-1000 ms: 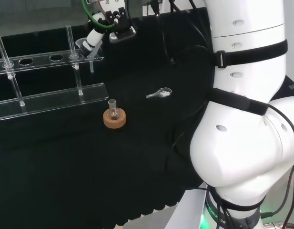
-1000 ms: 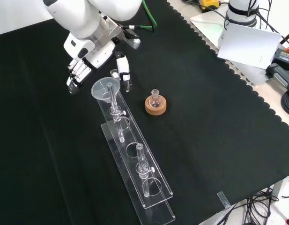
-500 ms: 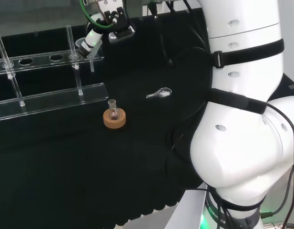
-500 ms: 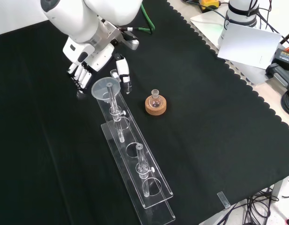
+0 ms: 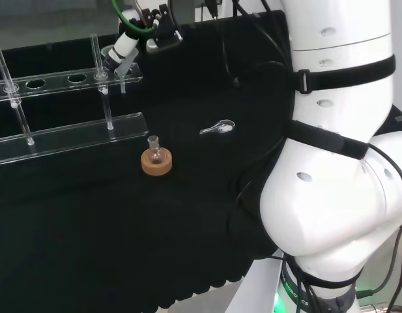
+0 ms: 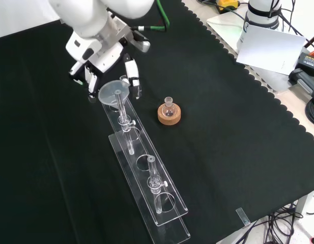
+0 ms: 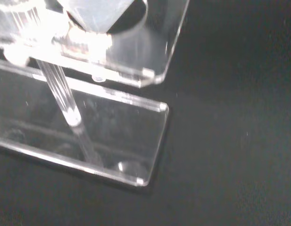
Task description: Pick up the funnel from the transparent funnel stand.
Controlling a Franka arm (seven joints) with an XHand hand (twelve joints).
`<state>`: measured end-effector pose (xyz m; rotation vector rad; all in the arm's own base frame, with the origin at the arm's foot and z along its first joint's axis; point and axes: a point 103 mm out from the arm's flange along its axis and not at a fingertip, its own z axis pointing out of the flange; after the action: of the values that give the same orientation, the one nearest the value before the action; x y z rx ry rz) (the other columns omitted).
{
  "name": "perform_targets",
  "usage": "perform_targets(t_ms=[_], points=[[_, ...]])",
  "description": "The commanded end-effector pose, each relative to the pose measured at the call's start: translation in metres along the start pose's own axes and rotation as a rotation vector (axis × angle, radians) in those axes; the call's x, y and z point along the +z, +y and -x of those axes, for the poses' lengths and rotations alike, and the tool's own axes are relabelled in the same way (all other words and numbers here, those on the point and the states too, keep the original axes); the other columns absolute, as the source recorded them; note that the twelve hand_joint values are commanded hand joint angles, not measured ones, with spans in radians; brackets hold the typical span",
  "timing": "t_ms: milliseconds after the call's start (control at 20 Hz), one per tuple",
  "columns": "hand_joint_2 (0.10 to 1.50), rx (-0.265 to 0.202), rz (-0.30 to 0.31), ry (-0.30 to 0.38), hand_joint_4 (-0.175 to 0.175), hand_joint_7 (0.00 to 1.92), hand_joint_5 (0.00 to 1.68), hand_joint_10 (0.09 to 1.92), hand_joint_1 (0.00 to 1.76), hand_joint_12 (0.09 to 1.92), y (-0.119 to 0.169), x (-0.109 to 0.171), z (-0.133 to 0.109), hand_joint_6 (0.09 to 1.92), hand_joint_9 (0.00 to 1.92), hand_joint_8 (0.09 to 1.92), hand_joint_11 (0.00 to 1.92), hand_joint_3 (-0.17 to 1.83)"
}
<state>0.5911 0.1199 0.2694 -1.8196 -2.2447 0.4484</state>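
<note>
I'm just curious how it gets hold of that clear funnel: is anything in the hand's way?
Nothing visible is. In the front view the hand sits right at the funnel, its fingers and thumb on either side of the cone. The funnel stand is below.

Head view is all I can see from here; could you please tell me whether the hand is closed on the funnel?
Observer: Yes. In the front view the hand is closed on it, with fingers on one side of the funnel bowl and the thumb on the other.
Operator: Is the funnel seated in its stand?
Observer: No, it is being lifted. The wrist view shows its stem still through the upper shelf of the funnel stand.
Operator: Is anything close beside it?
Observer: In the front view, the flask on its cork ring stands apart, to the right of the stand.
</note>
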Motion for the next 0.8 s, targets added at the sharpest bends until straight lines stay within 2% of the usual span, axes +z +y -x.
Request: perform_targets(t_ms=[50, 250, 500, 600, 800], points=[[0.68, -0.038, 0.185, 0.006, 0.034, 1.21, 0.75, 0.27, 0.73, 1.61, -0.03, -0.057, -0.009, 0.67, 1.0, 0.51, 0.0, 0.25], [0.59, -0.052, 0.218, -0.017, 0.034, 1.22, 0.75, 0.23, 0.74, 1.62, -0.042, -0.076, -0.016, 0.73, 1.03, 0.52, 0.0, 0.44], [0.58, -0.052, 0.211, -0.029, 0.034, 1.22, 0.75, 0.22, 0.74, 1.62, -0.05, -0.083, -0.022, 0.73, 1.04, 0.52, 0.0, 0.47], [0.58, -0.068, 0.213, -0.026, 0.034, 1.22, 0.75, 0.22, 0.74, 1.62, -0.052, -0.081, -0.022, 0.73, 1.04, 0.52, 0.0, 0.47], [0.58, -0.05, 0.217, -0.043, 0.032, 1.22, 0.75, 0.22, 0.74, 1.62, -0.058, -0.079, -0.024, 0.74, 1.03, 0.52, 0.0, 0.47]])
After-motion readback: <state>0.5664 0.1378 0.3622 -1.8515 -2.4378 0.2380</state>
